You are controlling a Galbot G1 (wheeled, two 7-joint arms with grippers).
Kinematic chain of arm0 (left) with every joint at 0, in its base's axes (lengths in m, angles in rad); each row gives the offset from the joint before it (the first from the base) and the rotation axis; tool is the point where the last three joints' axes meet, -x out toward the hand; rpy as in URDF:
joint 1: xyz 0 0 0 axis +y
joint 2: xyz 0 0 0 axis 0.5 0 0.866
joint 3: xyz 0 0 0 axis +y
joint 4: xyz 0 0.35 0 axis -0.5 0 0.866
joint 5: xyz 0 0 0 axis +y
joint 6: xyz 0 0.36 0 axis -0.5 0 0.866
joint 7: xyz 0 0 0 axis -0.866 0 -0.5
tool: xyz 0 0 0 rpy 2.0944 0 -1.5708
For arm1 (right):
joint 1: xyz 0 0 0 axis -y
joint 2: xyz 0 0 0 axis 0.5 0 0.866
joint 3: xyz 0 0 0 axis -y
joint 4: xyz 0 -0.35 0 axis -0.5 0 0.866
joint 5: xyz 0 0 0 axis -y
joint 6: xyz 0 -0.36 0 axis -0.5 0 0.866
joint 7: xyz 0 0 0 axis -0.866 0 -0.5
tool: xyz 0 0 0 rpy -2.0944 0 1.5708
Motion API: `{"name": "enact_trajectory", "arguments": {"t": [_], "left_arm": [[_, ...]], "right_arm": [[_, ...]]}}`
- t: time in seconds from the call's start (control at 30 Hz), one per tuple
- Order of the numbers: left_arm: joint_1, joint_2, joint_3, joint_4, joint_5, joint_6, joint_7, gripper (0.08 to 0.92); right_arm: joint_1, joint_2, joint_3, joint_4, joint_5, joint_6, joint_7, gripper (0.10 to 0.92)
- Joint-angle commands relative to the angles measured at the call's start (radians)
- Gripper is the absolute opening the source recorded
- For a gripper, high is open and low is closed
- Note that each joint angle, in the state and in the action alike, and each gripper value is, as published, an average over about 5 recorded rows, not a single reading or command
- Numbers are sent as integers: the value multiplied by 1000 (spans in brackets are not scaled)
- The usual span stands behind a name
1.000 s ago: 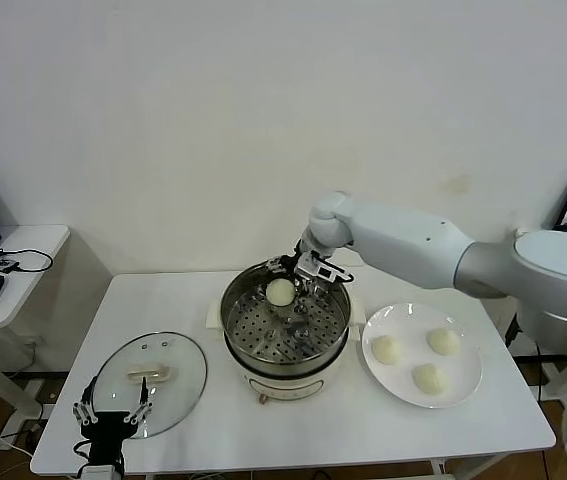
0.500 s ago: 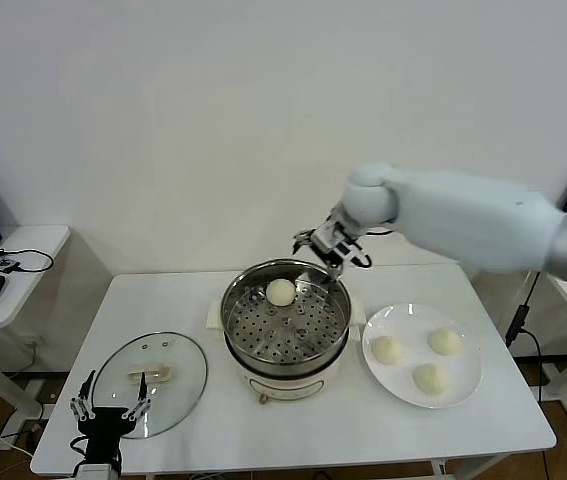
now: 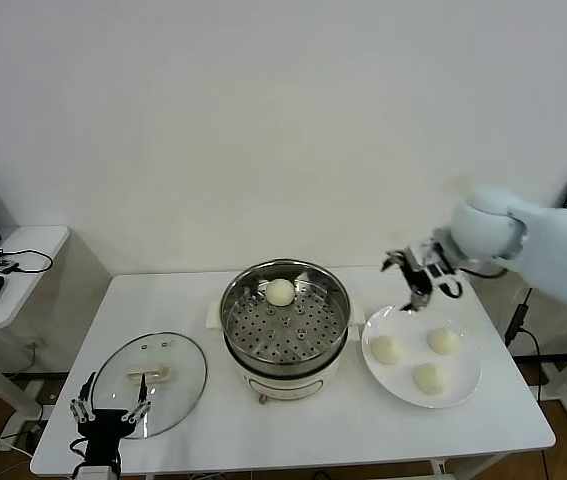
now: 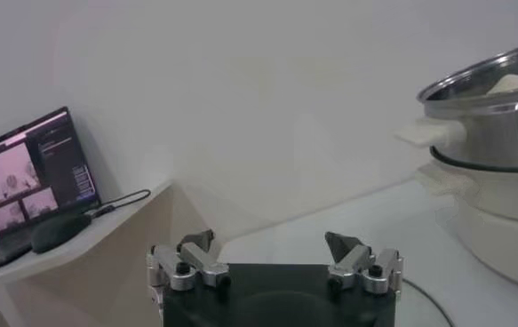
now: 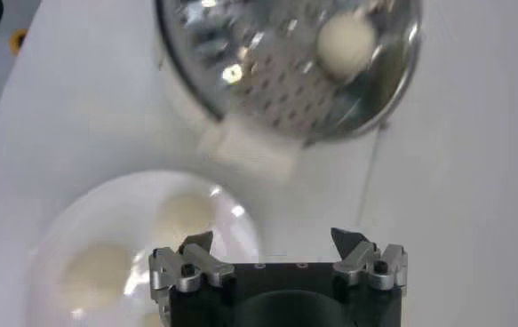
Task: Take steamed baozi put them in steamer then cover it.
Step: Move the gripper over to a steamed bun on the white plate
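Right tool (image 3: 415, 283) hangs wide open and empty above the plate's (image 3: 468, 385) 11 o'clock rim; three baozi (image 3: 444, 341) sit there, one baozi (image 3: 280, 292) in the steamer (image 3: 285, 325). The head view shows the cover (image 3: 150, 383) on the table (image 3: 363, 425), left tool (image 3: 110, 412) spread empty at its 7 to 8 o'clock edge.

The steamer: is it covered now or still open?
Open. The steamer has no lid on it: its perforated tray and one baozi show from above, and the glass cover lies flat on the table beside it.
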Motion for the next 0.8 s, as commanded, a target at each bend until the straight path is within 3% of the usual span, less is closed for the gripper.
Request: {"name": "enact_trajectory", "arguments": {"t": [0.03,0.8], "left_arm": [[-1,-3,-3,10,1,0,0,823],[-7,-7,-28,32,0,2,3,823]], "right_arm": [[-259,-92,153,-19,-98,-24,-3,823],[-626,178,409,-295,-219,26,72,823]]}}
